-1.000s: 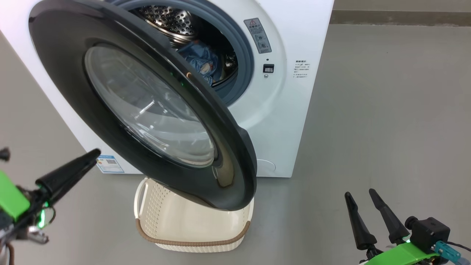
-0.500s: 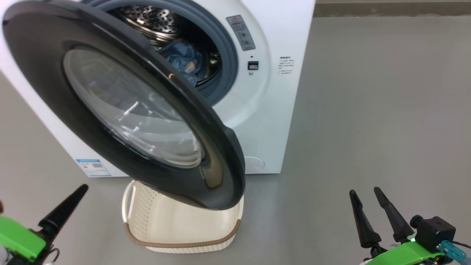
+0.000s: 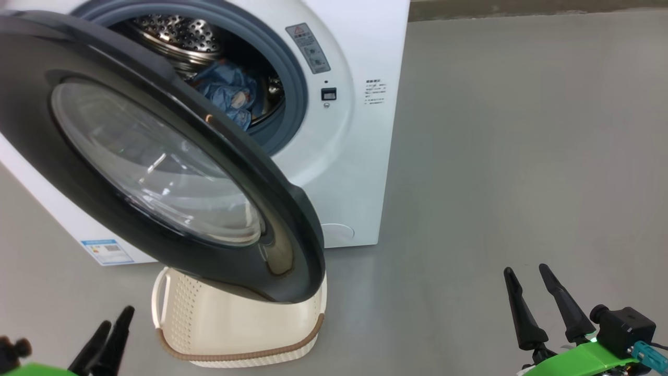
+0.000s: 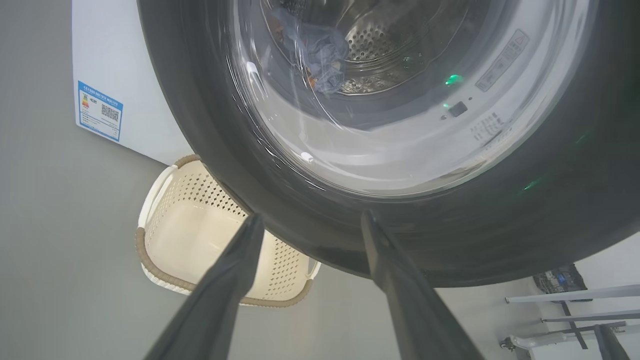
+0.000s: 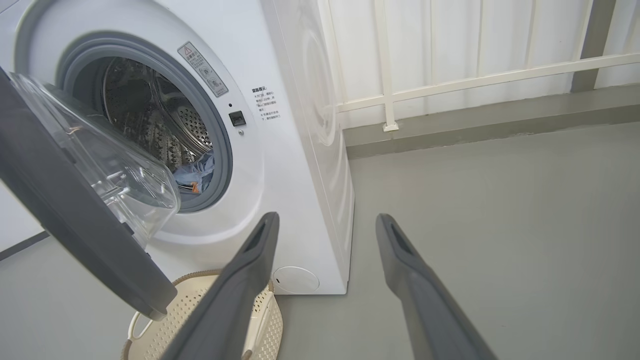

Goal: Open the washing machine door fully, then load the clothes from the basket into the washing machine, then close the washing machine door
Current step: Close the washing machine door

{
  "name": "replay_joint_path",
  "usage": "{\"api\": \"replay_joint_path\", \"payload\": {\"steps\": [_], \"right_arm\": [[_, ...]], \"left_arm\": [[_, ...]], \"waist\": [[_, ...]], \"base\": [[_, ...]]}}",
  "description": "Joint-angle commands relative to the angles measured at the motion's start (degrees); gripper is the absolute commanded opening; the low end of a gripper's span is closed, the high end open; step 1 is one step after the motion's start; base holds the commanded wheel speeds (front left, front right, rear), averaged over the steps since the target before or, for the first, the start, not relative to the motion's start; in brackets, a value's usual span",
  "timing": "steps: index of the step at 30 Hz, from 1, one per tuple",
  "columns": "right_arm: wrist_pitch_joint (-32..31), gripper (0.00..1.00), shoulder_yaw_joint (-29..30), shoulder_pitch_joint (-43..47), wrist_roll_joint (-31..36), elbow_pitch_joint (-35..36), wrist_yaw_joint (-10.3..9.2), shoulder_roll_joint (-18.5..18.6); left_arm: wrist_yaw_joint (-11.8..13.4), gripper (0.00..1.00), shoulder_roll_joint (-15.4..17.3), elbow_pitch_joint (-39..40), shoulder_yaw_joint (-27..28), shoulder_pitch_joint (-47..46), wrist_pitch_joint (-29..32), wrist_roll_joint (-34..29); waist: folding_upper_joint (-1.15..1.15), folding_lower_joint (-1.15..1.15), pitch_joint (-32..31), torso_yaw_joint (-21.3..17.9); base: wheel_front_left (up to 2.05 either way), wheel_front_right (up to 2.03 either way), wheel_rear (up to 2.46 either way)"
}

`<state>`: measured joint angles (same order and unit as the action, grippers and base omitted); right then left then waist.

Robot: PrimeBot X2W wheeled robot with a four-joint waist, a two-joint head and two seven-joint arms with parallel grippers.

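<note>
We get bright, even, diffuse light in all views; direction hard to tell. Shadows soft: we see faint one on floor (image 3: 496, 156) beneath washing machine door (image 3: 156, 156) and basket (image 3: 209, 318). Door glass carries white streak glare; green glints on glossy rim in left wrist view. Drum (image 3: 177, 31) interior dim. Head view sharp. Wrist views bow straight lines toward edges; left gripper (image 4: 312, 217) and right gripper (image 5: 327, 216) sit near lens, soft, out of focus.
</note>
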<state>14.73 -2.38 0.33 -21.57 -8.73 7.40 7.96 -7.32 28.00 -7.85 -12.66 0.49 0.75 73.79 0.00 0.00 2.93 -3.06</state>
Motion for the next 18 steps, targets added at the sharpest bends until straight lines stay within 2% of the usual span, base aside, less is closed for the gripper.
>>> {"api": "replay_joint_path", "payload": {"steps": [1, 6, 11, 12, 13, 15, 18], "right_arm": [[0.3, 1.00, -1.0, 0.4, 0.2, 1.5, 0.09, 0.9], [0.3, 1.00, -0.6, 0.6, 0.2, 1.7, 0.09, 1.0], [0.3, 1.00, -0.1, 0.7, 0.2, 1.9, 0.09, 1.1], [0.3, 1.00, 0.1, 0.8, 0.2, 2.0, 0.09, 1.2], [0.3, 1.00, 0.1, 0.8, 0.2, 2.0, 0.09, 1.2], [0.3, 1.00, 0.6, 0.8, 0.2, 2.1, 0.09, 1.2], [0.3, 1.00, 0.9, 0.9, 0.2, 2.1, 0.09, 1.2]], "left_arm": [[-0.2, 1.00, 2.9, 0.4, 0.6, -1.4, -3.1, -1.0], [-0.2, 1.00, 6.4, -3.3, -8.0, -3.0, -13.2, -6.2], [-0.2, 1.00, 6.8, -7.0, -10.4, -5.3, -15.6, -10.6], [-0.2, 1.00, 5.2, -7.4, -7.1, -6.2, -15.7, -14.0], [-0.2, 1.00, 5.2, -7.4, -7.1, -6.2, -15.7, -14.0], [-0.2, 1.00, 1.2, -6.4, -0.4, -5.6, -15.7, -23.3], [-0.2, 1.00, -1.5, -5.0, 3.0, -4.5, -15.7, -30.4]], "waist": [[0.00, 0.00, -0.1, -0.3], [0.00, 0.00, -0.1, -0.4], [0.00, 0.00, 0.0, -0.1], [0.00, 0.00, 0.0, 0.1], [0.00, 0.00, 0.0, 0.1], [0.00, 0.00, 0.1, 0.2], [0.00, 0.00, 0.0, 0.0]], "base": [[0.00, 0.00, 0.00], [0.00, 0.00, 0.00], [0.00, 0.00, 0.00], [0.00, 0.00, 0.00], [0.00, 0.00, 0.00], [0.00, 0.00, 0.00], [0.00, 0.00, 0.00]]}}
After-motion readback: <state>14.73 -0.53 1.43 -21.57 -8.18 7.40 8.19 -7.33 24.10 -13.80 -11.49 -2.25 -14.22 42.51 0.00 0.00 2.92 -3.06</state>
